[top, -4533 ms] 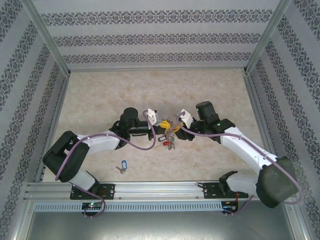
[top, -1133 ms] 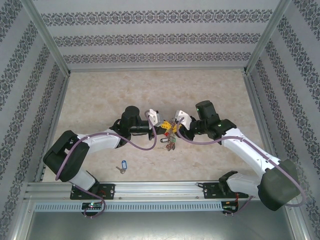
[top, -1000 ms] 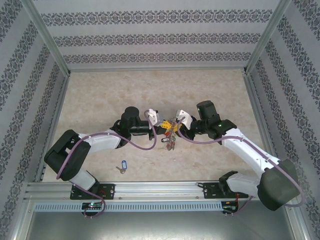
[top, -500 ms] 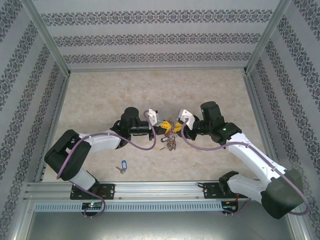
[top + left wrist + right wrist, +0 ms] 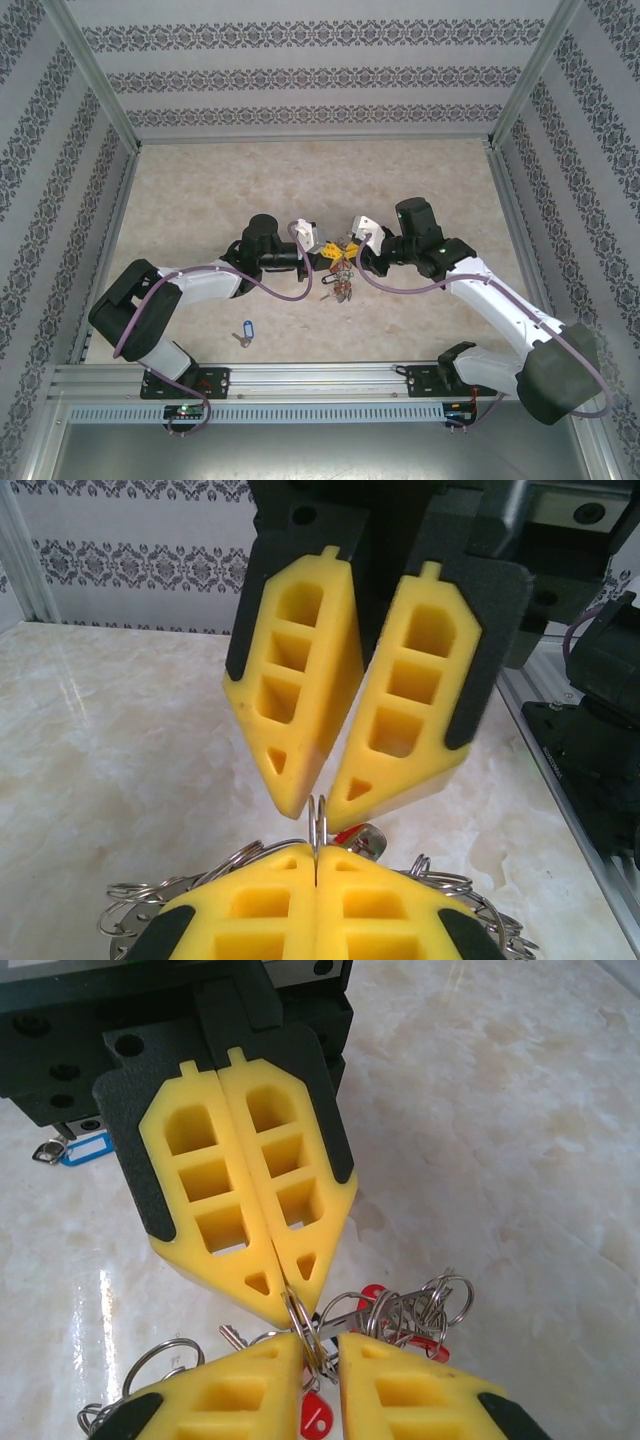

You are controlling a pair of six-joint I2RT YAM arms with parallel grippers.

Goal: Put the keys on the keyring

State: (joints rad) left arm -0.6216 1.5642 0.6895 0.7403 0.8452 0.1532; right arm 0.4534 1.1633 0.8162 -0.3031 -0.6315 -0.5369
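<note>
The keyring (image 5: 340, 268), a bunch of metal rings, small keys and red tags, hangs just above the table between both grippers. My left gripper (image 5: 320, 250) is shut on a double-wire ring (image 5: 318, 820) of the bunch, seen edge-on at its fingertips (image 5: 316, 865). My right gripper (image 5: 352, 243) faces it, open, its tips straddling the same ring (image 5: 303, 1322) with a narrow gap (image 5: 320, 1345). A red tag (image 5: 318, 1418) dangles below, another red tag (image 5: 372, 1295) lies among the rings. A key with a blue tag (image 5: 245, 332) lies on the table near the left arm's base.
The beige marble table (image 5: 200, 190) is walled by patterned panels. An aluminium rail (image 5: 320, 378) runs along the near edge. Loose rings (image 5: 160, 1360) of the bunch spread to the left under my right fingers.
The right gripper drew back a little to the right, then came in again to the ring. The left gripper has kept its hold and place. The blue-tagged key has not moved.
</note>
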